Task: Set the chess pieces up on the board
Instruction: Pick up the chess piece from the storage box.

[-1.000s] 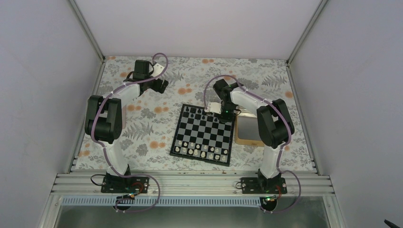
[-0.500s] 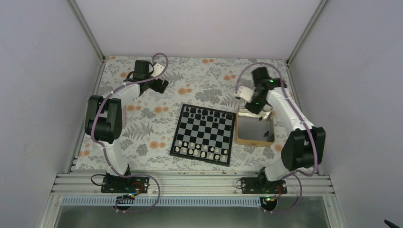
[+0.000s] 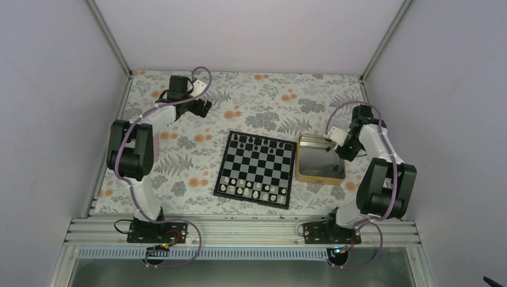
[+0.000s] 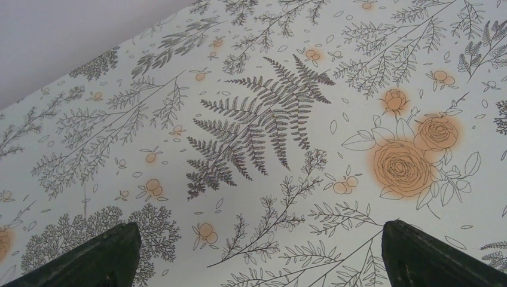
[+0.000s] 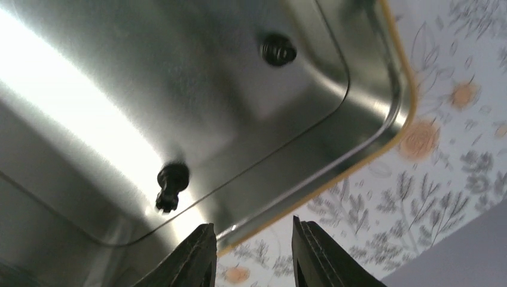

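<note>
Hanging the right gripper (image 5: 252, 230) just above the tray (image 3: 320, 178), over its right side toward the far corner. Holding those jaws only a narrow gap apart and gripping nothing, with the tray's rim and the flowered bench (image 3: 263, 98) showing through the gap.

Seeing two black chess pieces (image 5: 170, 184) on the tray's shiny grey floor. Finding one on its side close in front of the jaws and the other farther off near a rounded corner, the two well apart and neither touching the jaws.

Seeing more black pieces standing in two rows along the far edge of the board (image 3: 257, 164), one to a square, too small for telling the kinds. Seeing the white chessmen (image 3: 251, 191) lined up along the board's near rows.

Finding the tray just beside the board's right edge, both flat on the bench, and not being able to tell whether they are touching.

Holding the left gripper (image 4: 260, 239) well away at the far left of the bench, low over bare flowered cloth, jaws spread wide and gripping nothing.
</note>
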Tool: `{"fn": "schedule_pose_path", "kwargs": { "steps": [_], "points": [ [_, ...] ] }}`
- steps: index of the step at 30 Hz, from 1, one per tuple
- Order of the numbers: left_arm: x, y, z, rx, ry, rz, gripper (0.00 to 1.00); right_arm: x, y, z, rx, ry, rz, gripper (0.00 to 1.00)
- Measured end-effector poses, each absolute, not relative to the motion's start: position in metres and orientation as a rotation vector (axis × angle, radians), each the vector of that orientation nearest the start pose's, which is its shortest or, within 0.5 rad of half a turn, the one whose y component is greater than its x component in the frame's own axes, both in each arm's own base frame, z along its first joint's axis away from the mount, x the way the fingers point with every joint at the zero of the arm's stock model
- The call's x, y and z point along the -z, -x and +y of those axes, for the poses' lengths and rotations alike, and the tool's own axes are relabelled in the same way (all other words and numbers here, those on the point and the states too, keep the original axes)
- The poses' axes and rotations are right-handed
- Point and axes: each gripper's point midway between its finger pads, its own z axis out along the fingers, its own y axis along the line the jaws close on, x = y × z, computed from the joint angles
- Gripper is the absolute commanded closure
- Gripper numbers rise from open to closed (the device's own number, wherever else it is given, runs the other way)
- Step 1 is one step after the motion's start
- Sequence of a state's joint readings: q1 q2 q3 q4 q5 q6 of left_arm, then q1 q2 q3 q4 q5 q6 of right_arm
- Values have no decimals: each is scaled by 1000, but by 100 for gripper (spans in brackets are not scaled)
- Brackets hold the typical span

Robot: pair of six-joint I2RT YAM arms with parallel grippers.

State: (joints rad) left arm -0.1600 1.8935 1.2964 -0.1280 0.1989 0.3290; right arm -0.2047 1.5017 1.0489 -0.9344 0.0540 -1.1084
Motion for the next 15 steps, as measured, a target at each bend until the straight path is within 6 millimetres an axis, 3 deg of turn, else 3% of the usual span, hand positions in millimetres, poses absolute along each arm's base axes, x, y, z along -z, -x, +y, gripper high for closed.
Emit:
{"fn": "schedule_pose_path", "kwargs": {
  "steps": [15],
  "points": [
    [-115,-510,-115,131,-648,2189,0,-45,-320,-49,60,1450,2580,58]
  ]
}}
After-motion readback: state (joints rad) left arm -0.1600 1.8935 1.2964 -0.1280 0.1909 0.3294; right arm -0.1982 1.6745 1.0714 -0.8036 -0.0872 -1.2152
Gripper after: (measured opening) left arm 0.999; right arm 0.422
